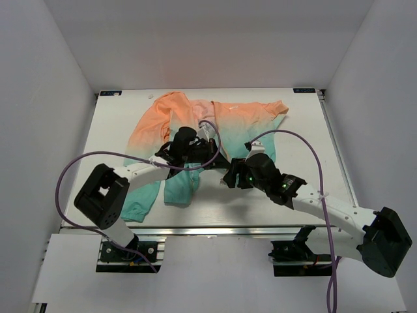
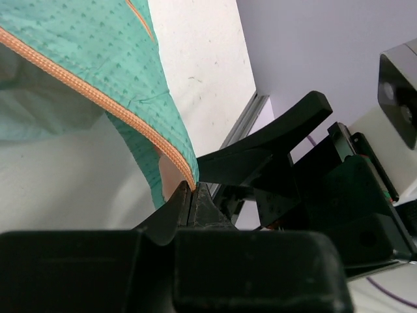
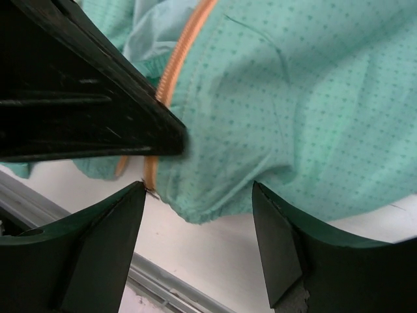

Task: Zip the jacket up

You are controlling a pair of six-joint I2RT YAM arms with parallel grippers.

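Note:
The jacket (image 1: 228, 120) lies open on the table, orange at the far end and teal toward me. My left gripper (image 1: 203, 156) is shut on the lower end of one orange zipper edge (image 2: 98, 88) and lifts that teal hem corner; in the left wrist view the gripper (image 2: 191, 189) pinches the tape at its tip. My right gripper (image 1: 229, 177) is open just beside it. In the right wrist view it (image 3: 199, 192) frames the teal hem (image 3: 313, 98), its left fingertip (image 3: 138, 192) touching the end of the orange zipper (image 3: 182, 49). No slider shows.
The table's metal front rail (image 3: 169, 280) runs just below the hem and also shows in the left wrist view (image 2: 244, 120). Purple cables (image 1: 71, 169) loop from both arms. White enclosure walls (image 1: 45, 98) surround the table.

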